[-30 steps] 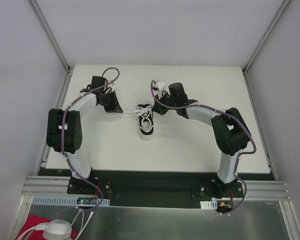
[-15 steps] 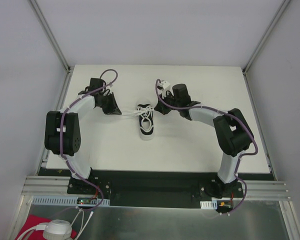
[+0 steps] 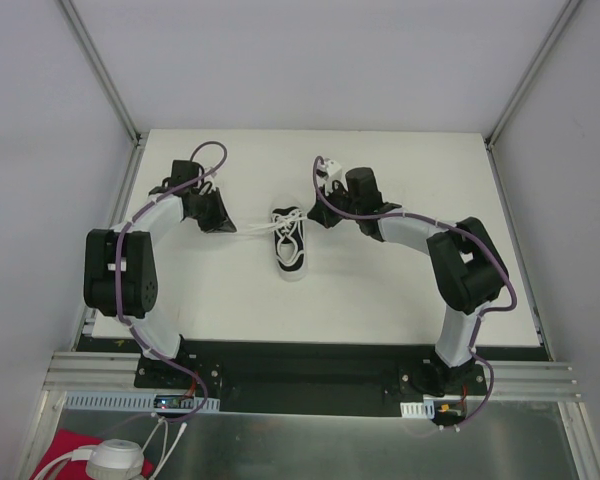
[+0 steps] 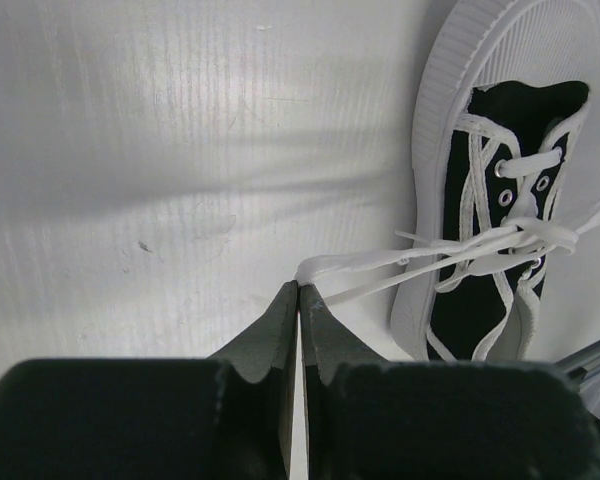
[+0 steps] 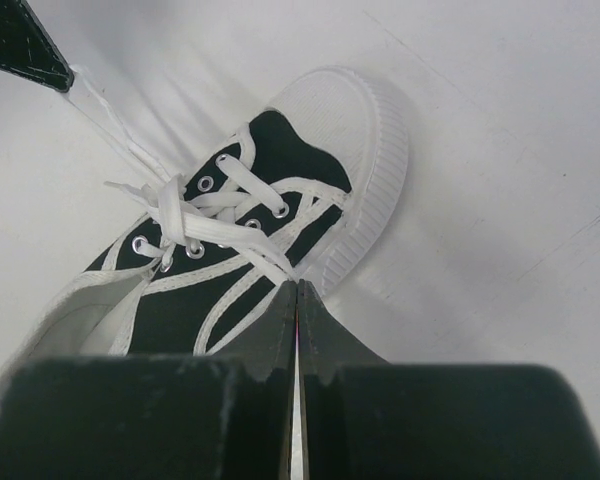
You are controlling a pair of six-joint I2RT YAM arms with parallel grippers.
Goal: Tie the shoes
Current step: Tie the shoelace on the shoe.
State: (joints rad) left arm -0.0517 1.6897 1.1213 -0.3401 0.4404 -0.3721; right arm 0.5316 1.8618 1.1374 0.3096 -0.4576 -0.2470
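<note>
The black sneaker [image 3: 292, 245] lies near the middle of the white table [image 3: 380, 290], its white toe away from the arm bases; its thin white laces [image 5: 170, 215] cross over the tongue (knotted loosely, no bow to be seen); the left gripper [image 4: 298, 290], a little to the shoe's left, has its fingers pressed together on one loop drawn out sideways; the right gripper [image 5: 297, 290], close at the shoe's right, pinches another loop beside the eyelets.

Loops of laces [image 4: 365, 262] are sitting inside the pinched tips of left gripper [image 4: 298, 300] and right gripper [image 5: 297, 295]. Sneaker [image 5: 280, 150] heel is running out of both wrist views. Knot is reading too small overhead.
</note>
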